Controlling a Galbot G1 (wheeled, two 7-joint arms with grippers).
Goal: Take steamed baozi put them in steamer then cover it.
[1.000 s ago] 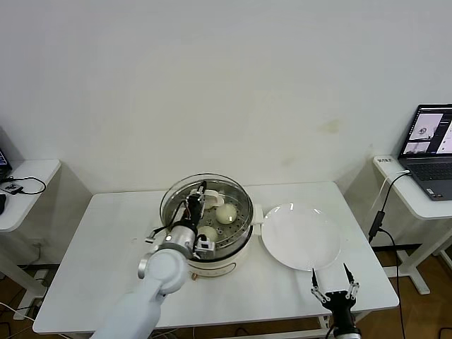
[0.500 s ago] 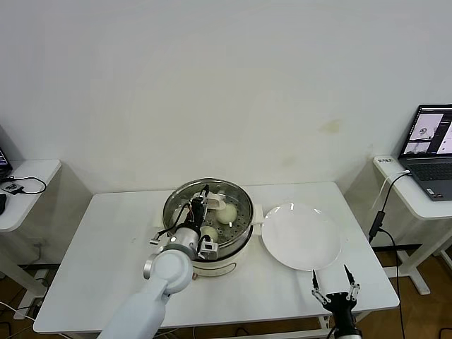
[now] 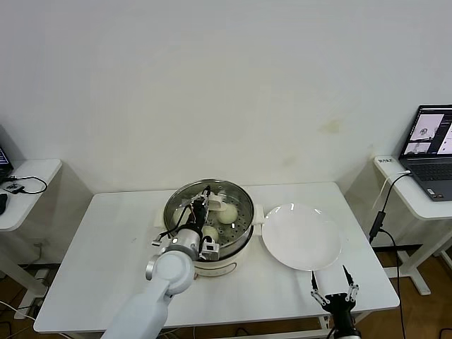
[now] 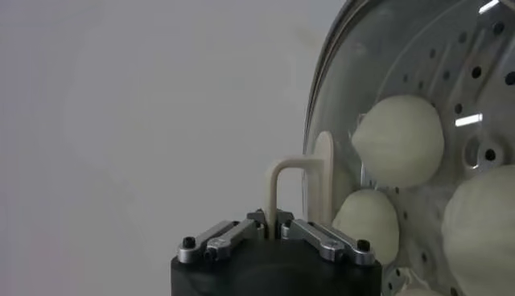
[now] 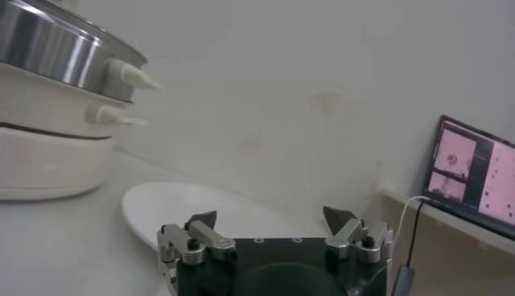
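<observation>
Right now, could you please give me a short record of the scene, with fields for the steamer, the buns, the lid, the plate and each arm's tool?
steamer: steel pot on a cream base, mid-table
baozi: inside the steamer, seen through the glass
cover: glass lid lying on the steamer
cover handle: cream, oblong, between the left tool's fingers
left tool: over the steamer at the cover handle
right tool: open, at the table's near edge, holding nothing
plate: white, bare, beside the steamer on its right

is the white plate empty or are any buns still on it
Empty. The head view shows the white plate bare, beside the steamer; the buns sit inside the steamer under the glass lid.
</observation>
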